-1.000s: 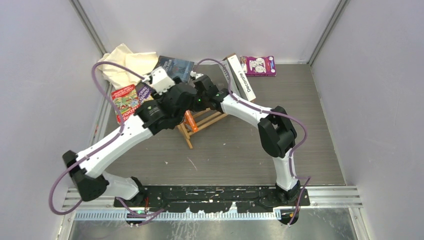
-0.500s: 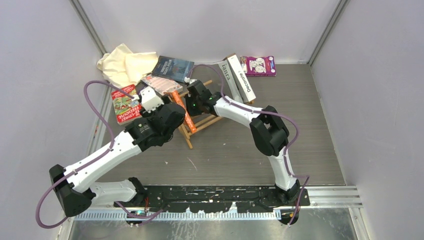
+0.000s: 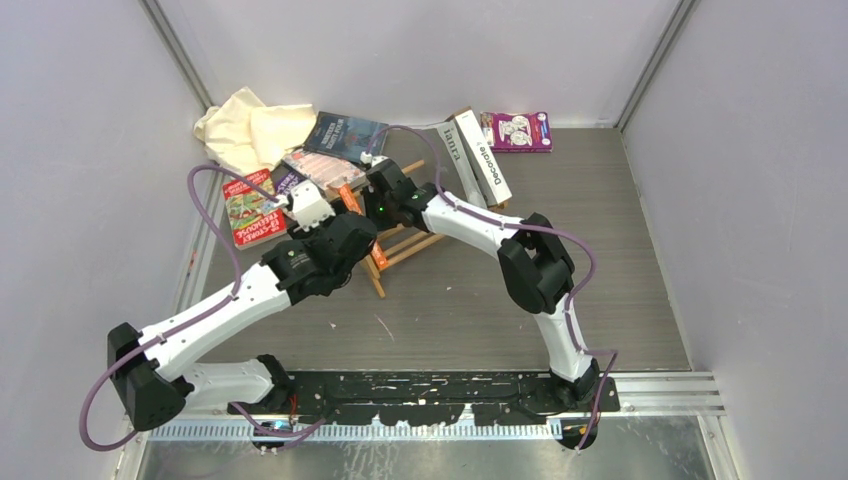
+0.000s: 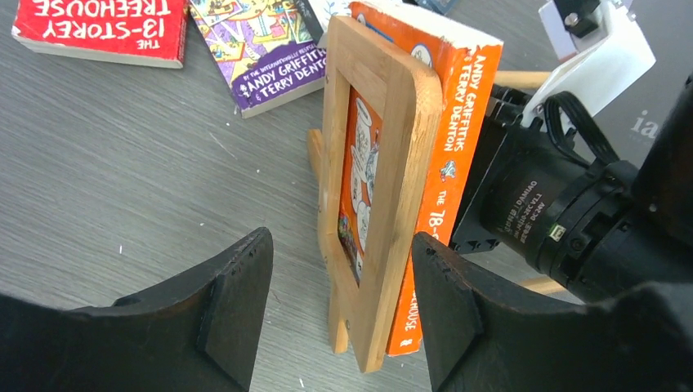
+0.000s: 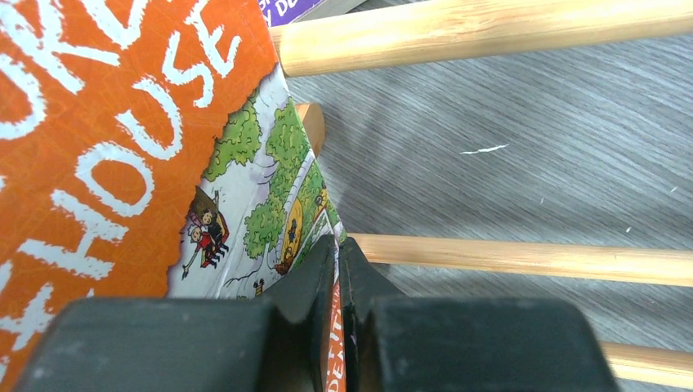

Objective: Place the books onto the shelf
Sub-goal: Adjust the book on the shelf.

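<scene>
Eight books [image 3: 347, 135] show in the overhead view. Five rest on the grey, streaked table [image 3: 620, 300] across the upper middle of the frame, and two stand in the shelf's right end. The eighth, a glossy orange paperback [image 4: 456, 114], stands upright in the shelf [image 4: 391, 163] at the frame's centre, and its cover shows through the flat, round-cornered wooden end frame. The shelf is one rack with round dowels. The right gripper [image 5: 337, 247] is clenched on the orange paperback's cover edge. The left gripper [image 4: 342, 245] is released, its two black fingers spread either side of the end frame and apart from it. One crumpled cream cloth [image 3: 250, 125] lies upper left.
</scene>
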Robot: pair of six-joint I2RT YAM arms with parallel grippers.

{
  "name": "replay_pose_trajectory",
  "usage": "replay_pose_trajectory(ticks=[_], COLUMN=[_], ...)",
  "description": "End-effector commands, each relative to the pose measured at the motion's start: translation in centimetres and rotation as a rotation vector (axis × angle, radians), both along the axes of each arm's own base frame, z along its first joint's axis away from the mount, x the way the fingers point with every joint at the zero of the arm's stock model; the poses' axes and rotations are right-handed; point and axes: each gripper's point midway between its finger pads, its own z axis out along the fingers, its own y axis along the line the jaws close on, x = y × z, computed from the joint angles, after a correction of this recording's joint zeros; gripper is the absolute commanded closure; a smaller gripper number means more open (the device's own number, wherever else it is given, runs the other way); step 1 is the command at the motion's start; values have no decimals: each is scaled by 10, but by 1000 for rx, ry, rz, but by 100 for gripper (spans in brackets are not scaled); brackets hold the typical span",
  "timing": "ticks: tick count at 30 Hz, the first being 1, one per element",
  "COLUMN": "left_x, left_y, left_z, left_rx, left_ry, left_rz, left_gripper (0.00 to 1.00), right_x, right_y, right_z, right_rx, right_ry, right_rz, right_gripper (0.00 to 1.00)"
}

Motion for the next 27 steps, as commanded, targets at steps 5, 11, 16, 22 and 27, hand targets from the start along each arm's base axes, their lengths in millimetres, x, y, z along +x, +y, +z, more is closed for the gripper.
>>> replay_pose_trajectory(ticks=[5, 11, 16, 22, 27], left_x=[8, 8, 7, 4, 1], left_y=[-5, -5, -3, 2, 8], left_z=[5, 11, 21, 39, 53], left_rx=[-38, -44, -52, -65, -79], left_ry=[-35, -43, -62, -91, -115], left_rz=[4, -3, -3, 2, 3], left_gripper=[37, 36, 36, 36, 36], right_x=[-5, -6, 2, 9, 18], right_y=[17, 16, 5, -8, -22], right_z=[22, 29, 40, 56, 72], right_rx=[48, 43, 5, -29, -35], right_ry=[-36, -47, -94, -135, -165], right_rz=[7, 2, -34, -68, -115], right_gripper=[88, 88, 80, 70, 65])
